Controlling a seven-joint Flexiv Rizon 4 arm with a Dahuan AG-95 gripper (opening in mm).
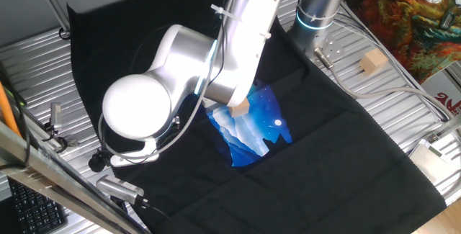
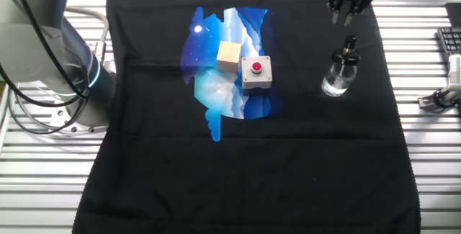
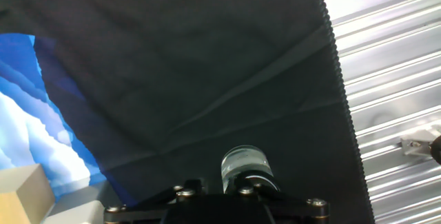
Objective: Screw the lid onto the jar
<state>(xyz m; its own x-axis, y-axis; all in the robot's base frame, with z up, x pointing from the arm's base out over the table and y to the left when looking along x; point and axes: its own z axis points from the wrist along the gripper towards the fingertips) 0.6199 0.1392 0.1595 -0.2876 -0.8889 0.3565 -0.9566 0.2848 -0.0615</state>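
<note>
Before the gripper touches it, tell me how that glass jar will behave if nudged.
The jar stands upright, tall for its width, with the lid on top, so it may tip. Clear glass looks slippery and breakable. On its side, a round body would probably roll across the black cloth.

A matt black cloth (image 2: 288,162), softly creased, is seen spread over a ribbed, shiny metal table (image 2: 432,155). At its centre a glossy blue-and-white print (image 2: 216,93) is shown. The jar (image 2: 337,79) at three o'clock is clear, gleaming glass; its lid (image 2: 348,47) looks matt black. A pale, unvarnished wooden cube (image 2: 229,56) and a grey plastic box (image 2: 256,74) are picked out.
</note>
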